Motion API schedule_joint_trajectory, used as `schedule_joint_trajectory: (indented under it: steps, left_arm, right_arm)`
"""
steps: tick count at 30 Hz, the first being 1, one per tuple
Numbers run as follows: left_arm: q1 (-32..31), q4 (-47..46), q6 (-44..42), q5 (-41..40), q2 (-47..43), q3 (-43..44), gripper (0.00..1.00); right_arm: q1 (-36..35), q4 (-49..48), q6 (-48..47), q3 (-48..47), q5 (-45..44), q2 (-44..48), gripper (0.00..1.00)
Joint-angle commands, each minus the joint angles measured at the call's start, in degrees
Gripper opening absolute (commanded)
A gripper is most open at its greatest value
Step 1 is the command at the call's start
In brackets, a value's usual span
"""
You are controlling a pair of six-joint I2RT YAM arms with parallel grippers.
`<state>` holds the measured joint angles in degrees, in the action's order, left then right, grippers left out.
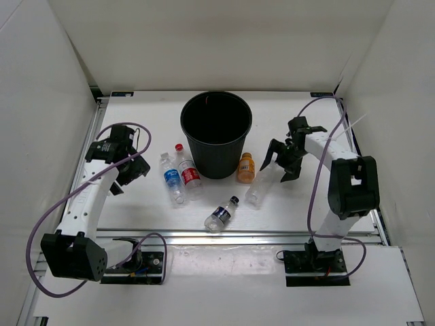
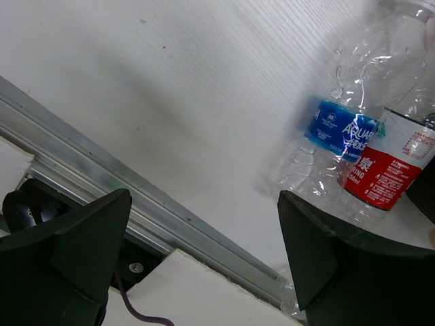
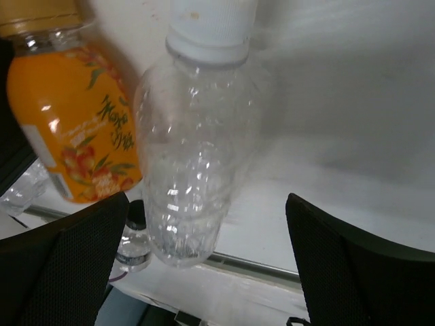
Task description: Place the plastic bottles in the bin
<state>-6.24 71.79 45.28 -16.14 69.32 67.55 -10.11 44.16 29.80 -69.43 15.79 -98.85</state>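
The black bin [image 1: 216, 133] stands upright at the table's middle back. Five bottles lie in front of it: blue-label [image 1: 172, 177], red-label [image 1: 189, 172], short orange [image 1: 245, 168], plain clear [image 1: 260, 183] and dark-label with black cap [image 1: 221, 214]. My left gripper [image 1: 133, 170] is open and empty, left of the blue-label bottle [image 2: 340, 129]; the red-label bottle [image 2: 394, 163] lies beside it. My right gripper [image 1: 280, 161] is open, over the cap end of the plain clear bottle [image 3: 194, 156], with the orange bottle [image 3: 78, 129] beyond.
An aluminium rail [image 1: 238, 236] runs along the table's near edge, also in the left wrist view [image 2: 136, 197]. White walls enclose the table at the back and both sides. Purple cables [image 1: 54, 210] loop from both arms.
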Motion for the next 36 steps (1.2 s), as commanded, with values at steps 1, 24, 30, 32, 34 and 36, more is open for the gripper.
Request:
schedule_joint_trajectory:
  steps: [1, 24, 30, 32, 34, 36]
  left_arm:
    - [-0.26, 0.37, -0.27, -0.47, -0.85, -0.83, 1.00]
    - [-1.32, 1.51, 4.55, -7.14, 5.73, -1.46, 1.00]
    - [-1.32, -1.56, 5.08, -2.41, 8.55, -0.93, 1.00]
    - [-1.32, -3.75, 5.08, -0.48, 9.07, -0.93, 1.00]
    - [-1.32, -3.76, 4.56, 0.15, 9.61, 0.47, 1.00]
    - [-1.32, -5.94, 2.81, 2.77, 10.31, 0.48, 1.00]
  right_arm:
    - [-0.53, -3.11, 1.30, -0.01, 1.70, -3.89, 1.00]
    - [-0.59, 5.50, 5.98, -38.55, -6.12, 10.09, 0.38]
    - [-10.96, 5.07, -0.79, -68.37, -5.77, -8.27, 0.43]
    - [-13.26, 3.05, -2.20, -69.09, -5.77, -11.27, 0.56]
    - [-16.60, 1.54, -4.74, -66.11, -5.77, -12.59, 0.75]
    - [-19.07, 3.80, -6.59, -65.31, -4.90, -13.47, 0.97]
